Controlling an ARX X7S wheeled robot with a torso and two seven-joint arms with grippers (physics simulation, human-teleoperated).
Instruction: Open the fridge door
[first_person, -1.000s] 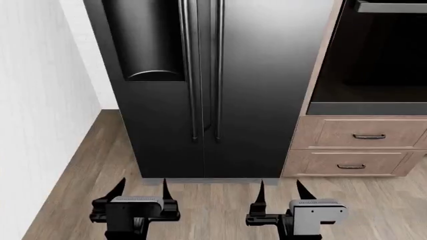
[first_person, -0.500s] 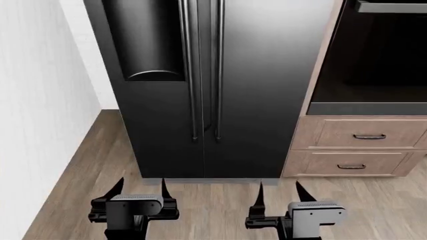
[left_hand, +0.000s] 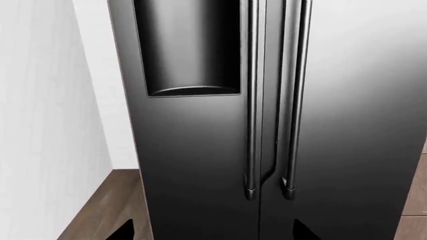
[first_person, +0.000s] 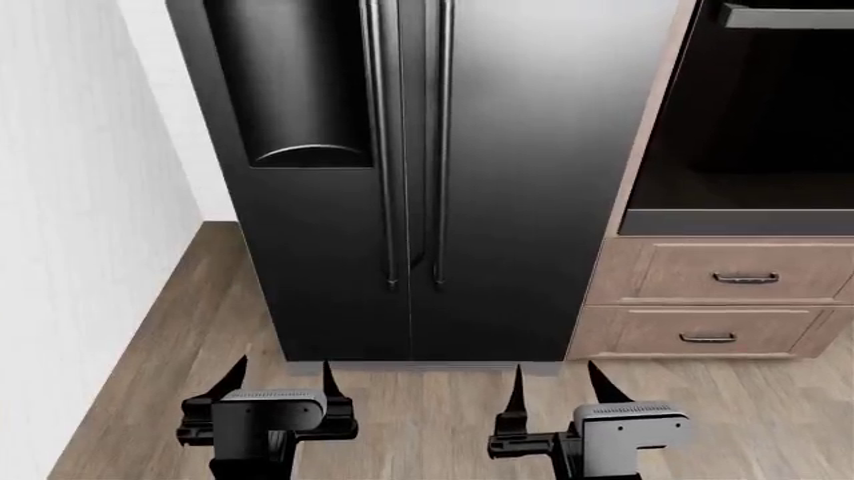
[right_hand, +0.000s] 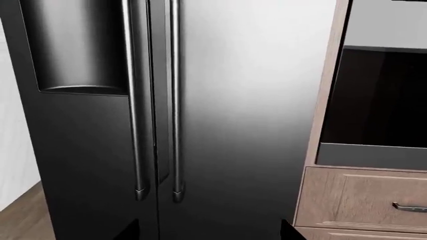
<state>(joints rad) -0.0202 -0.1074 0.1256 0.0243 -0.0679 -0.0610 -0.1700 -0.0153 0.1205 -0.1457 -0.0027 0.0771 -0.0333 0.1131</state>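
The fridge door (first_person: 534, 170) stood fully closed. The left gripper (first_person: 283, 378) and right gripper (first_person: 554, 380) hung low above the floor (first_person: 427, 420), well short of the door, jaws spread and empty.

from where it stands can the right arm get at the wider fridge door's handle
Probably yes, after moving closer. The right gripper is open and low, short of the fridge door. Nothing stands between it and the door's bar handle, only bare wood floor.

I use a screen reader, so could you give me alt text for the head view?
A closed black fridge stands ahead; the fridge door, wide and plain, has a vertical bar handle. Beside it is a narrower door with a dispenser recess. Below, the left gripper and right gripper hover over the wood floor, jaws apart.
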